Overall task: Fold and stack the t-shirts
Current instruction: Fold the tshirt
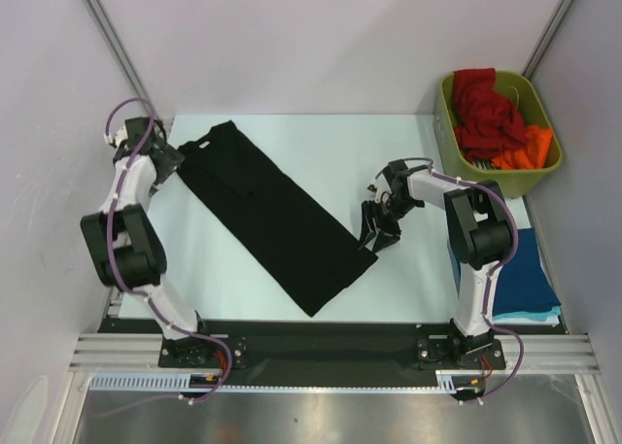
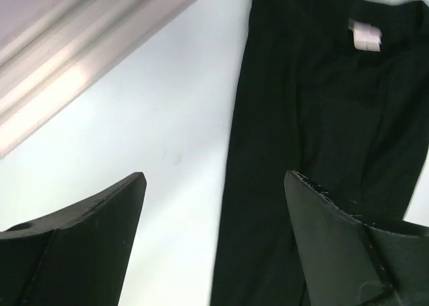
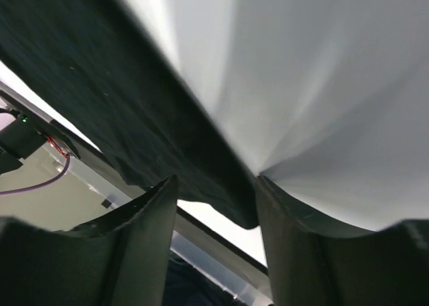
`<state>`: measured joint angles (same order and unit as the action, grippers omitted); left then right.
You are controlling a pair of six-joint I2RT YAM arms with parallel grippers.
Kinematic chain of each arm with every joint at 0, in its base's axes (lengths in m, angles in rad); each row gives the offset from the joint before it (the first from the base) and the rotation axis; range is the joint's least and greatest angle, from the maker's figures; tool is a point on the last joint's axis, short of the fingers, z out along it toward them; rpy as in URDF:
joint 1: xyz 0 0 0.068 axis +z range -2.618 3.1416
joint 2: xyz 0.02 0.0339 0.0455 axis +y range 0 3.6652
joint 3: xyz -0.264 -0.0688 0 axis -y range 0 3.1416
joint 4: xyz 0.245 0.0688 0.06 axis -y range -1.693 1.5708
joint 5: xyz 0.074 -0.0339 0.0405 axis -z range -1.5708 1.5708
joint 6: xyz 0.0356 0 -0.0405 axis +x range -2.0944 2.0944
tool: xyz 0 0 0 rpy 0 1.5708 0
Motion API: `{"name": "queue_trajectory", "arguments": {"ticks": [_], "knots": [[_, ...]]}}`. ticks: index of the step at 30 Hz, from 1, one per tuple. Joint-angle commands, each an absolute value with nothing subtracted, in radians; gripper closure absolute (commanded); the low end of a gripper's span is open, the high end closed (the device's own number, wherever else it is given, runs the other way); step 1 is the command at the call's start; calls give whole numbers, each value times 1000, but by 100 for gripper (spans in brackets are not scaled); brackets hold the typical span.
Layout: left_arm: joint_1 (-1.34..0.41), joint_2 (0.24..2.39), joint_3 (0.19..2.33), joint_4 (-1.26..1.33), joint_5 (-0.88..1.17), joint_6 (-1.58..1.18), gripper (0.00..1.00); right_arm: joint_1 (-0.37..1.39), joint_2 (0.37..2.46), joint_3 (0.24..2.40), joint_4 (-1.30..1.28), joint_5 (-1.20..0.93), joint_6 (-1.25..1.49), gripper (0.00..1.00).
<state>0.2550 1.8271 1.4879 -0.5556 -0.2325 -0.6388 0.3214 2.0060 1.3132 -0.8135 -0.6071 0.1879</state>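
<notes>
While the long black cloth t-shirt [image 1: 267,216] lies flat on the white counter [image 1: 321,153], the right arm is low at its near end and the left arm is raised near its far end. This shirt is folded into a narrow strip that runs on a diagonal, from the far left part of the counter to the near middle.

At the far left end is the left gripper [image 1: 167,159]. Its jaws are spread wide, and in the left wrist view bare counter shows between them. One finger [image 2: 348,232] is seen in front of the black cloth, but I cannot tell if it touches it. A small white label [image 2: 365,37] sits at the neck of the shirt.

At the near right corner of the strip is the right gripper [image 1: 379,232]. Its jaws are apart, and in the right wrist view the corner of the black cloth reaches into the gap between them; a little counter shows below that corner.

At the far right stands an olive-green plastic bin [image 1: 515,185] with a crumpled red t-shirt [image 1: 486,109] and an orange t-shirt [image 1: 525,151] inside. Beside the base of the right arm, a folded dark blue t-shirt [image 1: 525,269] lies on top of a teal t-shirt [image 1: 530,317].
</notes>
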Motion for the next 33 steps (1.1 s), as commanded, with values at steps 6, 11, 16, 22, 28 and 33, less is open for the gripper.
{"name": "queue_trajectory", "arguments": {"ticks": [6, 11, 16, 22, 28, 33], "knots": [[201, 1465, 1057, -543, -29, -660, 14, 311, 1989, 1236, -752, -572, 158, 62], [198, 1428, 1061, -546, 61, -609, 17, 311, 1967, 1192, -726, -595, 204, 83], [199, 1512, 1192, -526, 159, -534, 20, 363, 1806, 1002, -680, -559, 339, 97], [230, 1635, 1296, -506, 256, -520, 19, 532, 1533, 767, -603, -571, 641, 99], [271, 1730, 1326, -543, 302, -515, 20, 762, 1298, 658, -551, -606, 863, 85], [331, 1732, 1304, -506, 344, -526, 16, 747, 1302, 776, -728, -493, 677, 48]]}}
